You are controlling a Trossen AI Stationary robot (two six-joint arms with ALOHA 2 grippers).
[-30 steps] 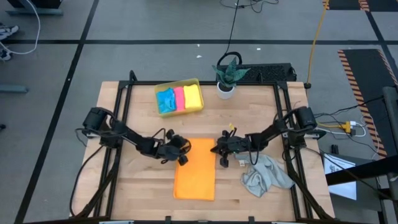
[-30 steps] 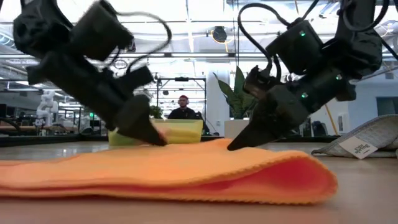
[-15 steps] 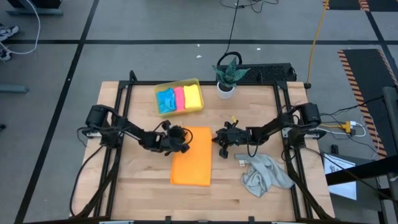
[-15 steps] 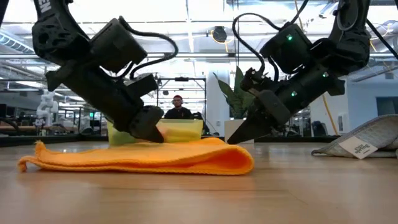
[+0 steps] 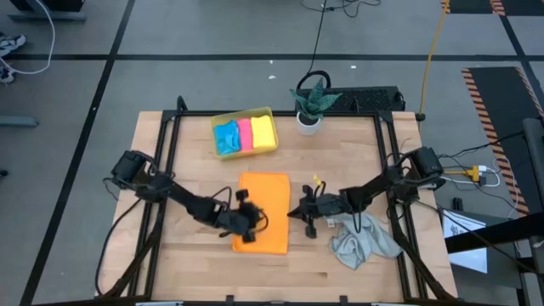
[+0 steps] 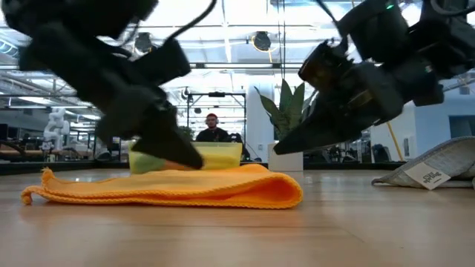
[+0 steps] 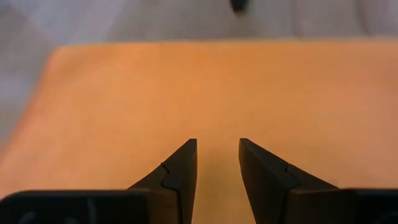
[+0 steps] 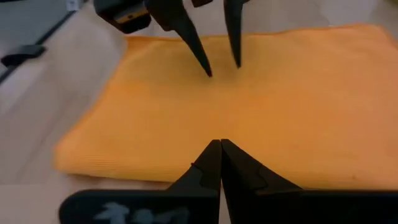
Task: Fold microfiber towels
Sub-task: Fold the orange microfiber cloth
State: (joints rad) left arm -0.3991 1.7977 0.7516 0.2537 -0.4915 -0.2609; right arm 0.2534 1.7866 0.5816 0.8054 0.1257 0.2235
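The orange towel [image 5: 270, 200] lies folded and flat on the table's middle, its rounded fold [image 6: 293, 191] toward the right. My left gripper [image 5: 246, 228] stands open over the towel's near left part, its fingers [image 7: 183, 162] slanting down at the cloth [image 7: 186, 87]. My right gripper [image 5: 297, 212] is shut and hangs a little above the towel's right edge [image 6: 276, 150]. A light grey towel [image 5: 365, 240] lies crumpled at the near right. Blue, pink and yellow towels [image 5: 245, 134] lie folded in the yellow tray. My left gripper's open fingertips [image 8: 208, 70] point slanting down from the table's left at the orange towel's top face [image 8: 205, 93], with nothing between them. Whether they touch the cloth, I cannot tell.
The yellow tray [image 5: 270, 112] stands at the far middle, and a potted plant [image 5: 310, 104] stands to its right. Bare wood [image 5: 195, 255] lies left of the orange towel and along the near edge. A person [image 6: 213, 130] sits in the room behind the table.
The orange towel has slid toward the table's far edge along with both grippers at its far end, and now lies still. Both grippers have since come back toward the near edge, the left one over the cloth, the right one beside its right edge and a little higher.
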